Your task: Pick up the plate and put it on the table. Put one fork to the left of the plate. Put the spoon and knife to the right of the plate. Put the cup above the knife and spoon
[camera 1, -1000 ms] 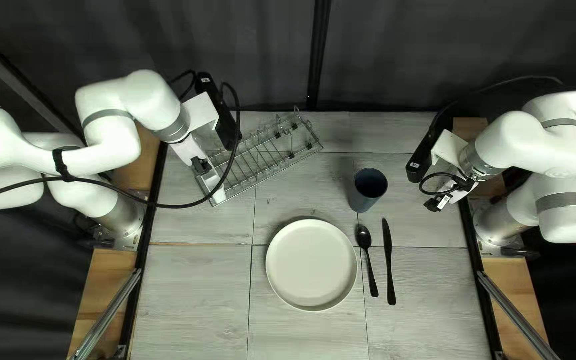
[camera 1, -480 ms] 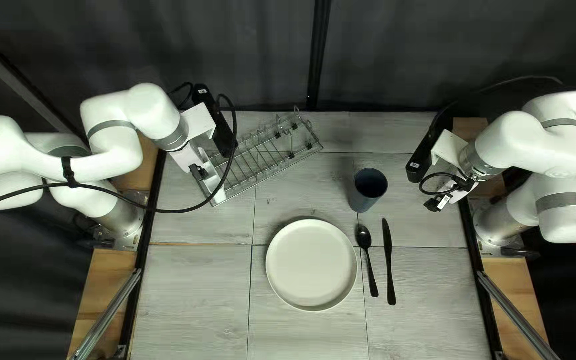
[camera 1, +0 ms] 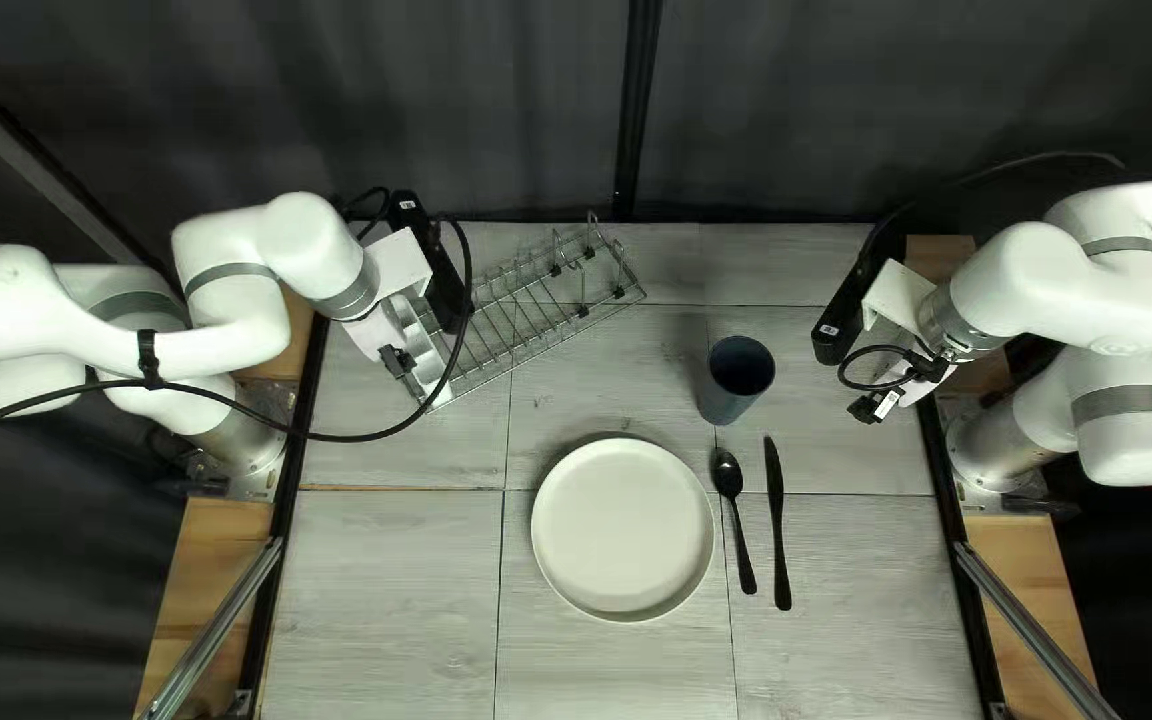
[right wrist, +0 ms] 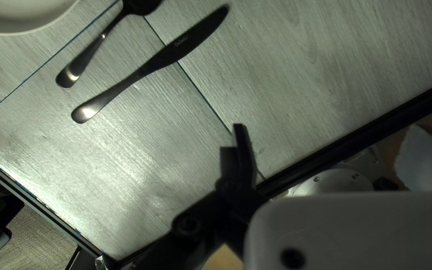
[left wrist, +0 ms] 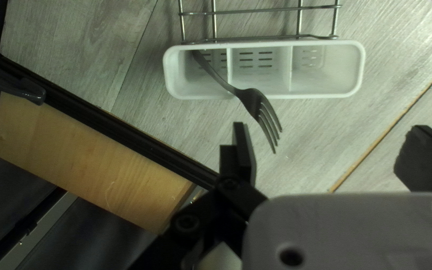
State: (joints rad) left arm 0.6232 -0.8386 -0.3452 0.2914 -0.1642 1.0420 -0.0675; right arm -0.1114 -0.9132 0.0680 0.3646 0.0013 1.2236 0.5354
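Guessing we're fetching the fork (left wrist: 252, 100); left gripper (left wrist: 330, 137) and right gripper (right wrist: 328, 137) are gaping, jaws wide, left's needing lining up.

Off-white plate (camera 1: 623, 530), blue-grey cup (camera 1: 732, 400), grey wood-grain table (camera 1: 390, 600).

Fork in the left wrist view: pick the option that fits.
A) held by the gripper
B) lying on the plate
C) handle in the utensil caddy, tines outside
C: the fork's handle reaches into an end compartment of the white caddy, its tines jutting past the rim.
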